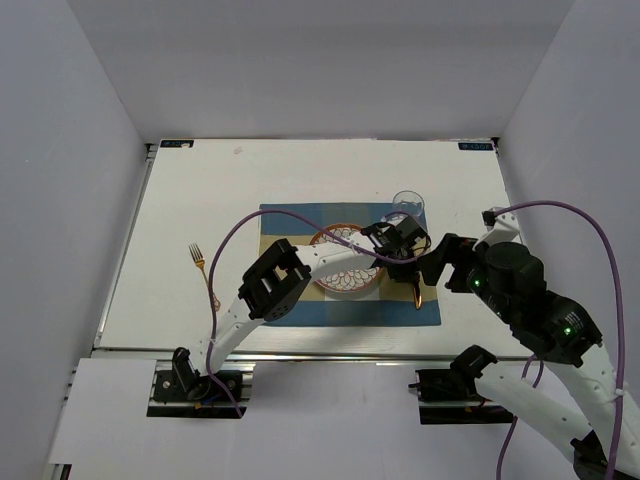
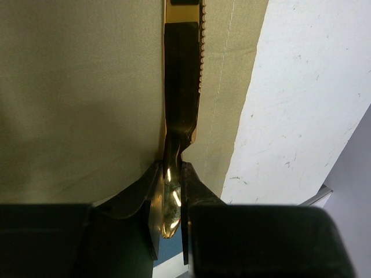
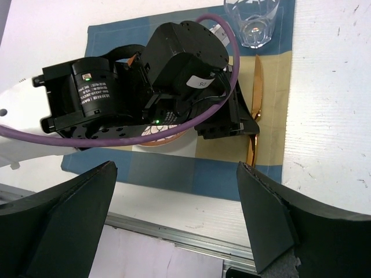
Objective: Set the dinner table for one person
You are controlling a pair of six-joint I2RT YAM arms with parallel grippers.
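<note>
The top external camera is looking down from above and behind the arm bases, taking in the whole dinner table [image 1: 180, 200] from well off. The left wrist camera is sitting very close over the placemat [image 2: 81, 98], facing along the left gripper [image 2: 171, 174] down the gold knife [image 2: 182, 75], with a strip of white tabletop at its right. The right wrist camera is hanging higher and further back, looking between the wide fingers of the right gripper [image 3: 174, 168] at the left arm [image 3: 174, 63], the knife and the glass [image 3: 251, 20]. All three views are sharing the knife on the placemat's tan stripe
</note>
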